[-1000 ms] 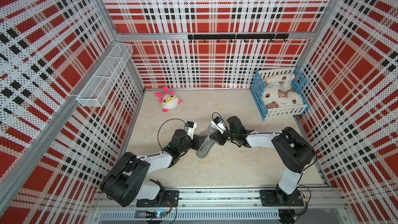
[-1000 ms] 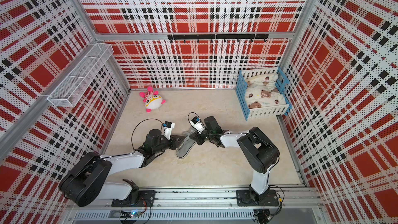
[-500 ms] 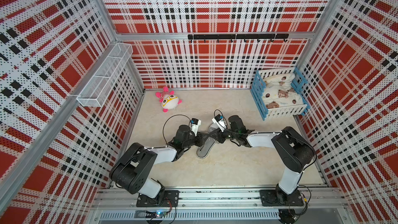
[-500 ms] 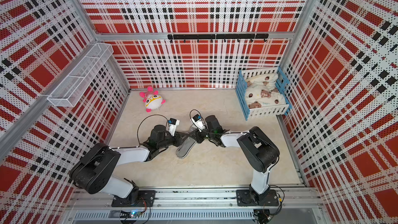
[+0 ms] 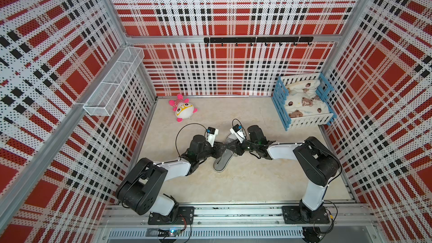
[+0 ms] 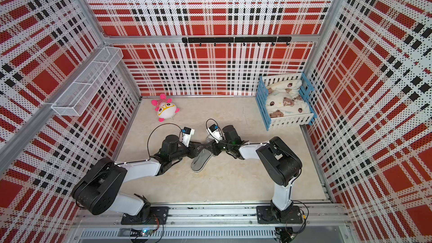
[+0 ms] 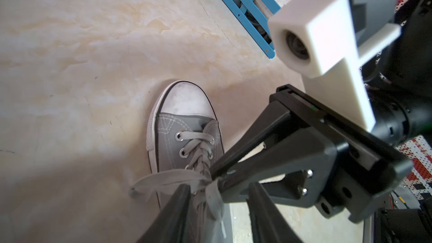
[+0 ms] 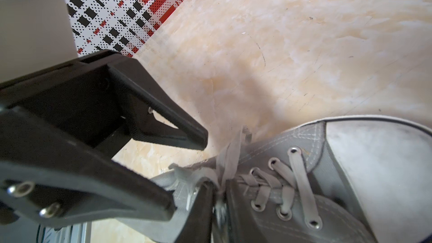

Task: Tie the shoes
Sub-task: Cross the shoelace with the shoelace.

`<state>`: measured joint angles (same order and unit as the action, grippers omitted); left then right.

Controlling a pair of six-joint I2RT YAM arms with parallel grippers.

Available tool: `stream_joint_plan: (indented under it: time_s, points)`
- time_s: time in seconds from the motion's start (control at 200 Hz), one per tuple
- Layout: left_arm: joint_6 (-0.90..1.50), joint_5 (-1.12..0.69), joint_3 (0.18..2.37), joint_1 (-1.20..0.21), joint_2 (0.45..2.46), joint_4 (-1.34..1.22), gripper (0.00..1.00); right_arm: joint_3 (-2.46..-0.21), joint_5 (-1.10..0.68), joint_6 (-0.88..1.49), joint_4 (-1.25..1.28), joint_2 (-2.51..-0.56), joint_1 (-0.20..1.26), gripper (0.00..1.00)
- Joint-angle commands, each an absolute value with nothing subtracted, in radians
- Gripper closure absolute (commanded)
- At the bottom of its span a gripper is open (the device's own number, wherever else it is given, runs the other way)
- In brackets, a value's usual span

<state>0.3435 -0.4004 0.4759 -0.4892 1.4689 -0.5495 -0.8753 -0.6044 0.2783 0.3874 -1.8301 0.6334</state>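
A grey canvas shoe [image 5: 222,163] with a white toe cap lies mid-floor in both top views, toe toward the back wall. Both grippers meet over its laced part. My left gripper [image 7: 219,197] stands open, its two dark fingers apart, and a loose pale grey lace [image 7: 163,178] hangs from my right gripper's fingertips. My right gripper [image 8: 219,197] is shut on the lace [image 8: 230,157] just above the eyelets. In a top view the left gripper [image 5: 224,147] and right gripper [image 5: 233,147] cross tip to tip above the shoe [image 6: 198,163]. The knot area is hidden by the fingers.
A pink-and-white plush toy [image 5: 183,109] lies near the back left corner. A blue-and-white crib [image 5: 284,115] with bedding stands at the back right. A wire basket [image 5: 114,85] hangs on the left wall and a black hook rail [image 5: 257,40] on the back wall.
My left gripper's fingers have spread wider and its arm has shifted slightly toward the shoe. The right gripper has stayed pinched on the lace in nearly the same place.
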Motion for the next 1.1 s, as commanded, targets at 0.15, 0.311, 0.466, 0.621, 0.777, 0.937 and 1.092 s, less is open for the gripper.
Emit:
stream_joint_plan:
  time_s: [0.15,0.311,0.466,0.621,0.777,0.937,1.092]
  points:
    - [0.290,-0.391,0.491,-0.490,1.497,-0.516,0.63,-0.906,-0.628,0.304,0.405,-1.838,0.630,0.81]
    - [0.286,-0.371,0.505,-0.480,1.506,-0.493,0.73,-0.909,-0.631,0.305,0.406,-1.841,0.630,0.82]
    - [0.291,-0.376,0.515,-0.471,1.509,-0.492,0.81,-0.907,-0.628,0.294,0.398,-1.844,0.630,0.82]
    - [0.293,-0.397,0.523,-0.460,1.507,-0.492,0.87,-0.905,-0.617,0.279,0.382,-1.844,0.630,0.82]
    - [0.293,-0.406,0.525,-0.455,1.502,-0.492,0.88,-0.904,-0.618,0.276,0.379,-1.844,0.631,0.83]
    - [0.294,-0.416,0.528,-0.452,1.510,-0.492,0.95,-0.905,-0.618,0.276,0.381,-1.842,0.631,0.84]
    - [0.298,-0.425,0.531,-0.441,1.507,-0.492,1.00,-0.907,-0.611,0.271,0.371,-1.850,0.630,0.84]
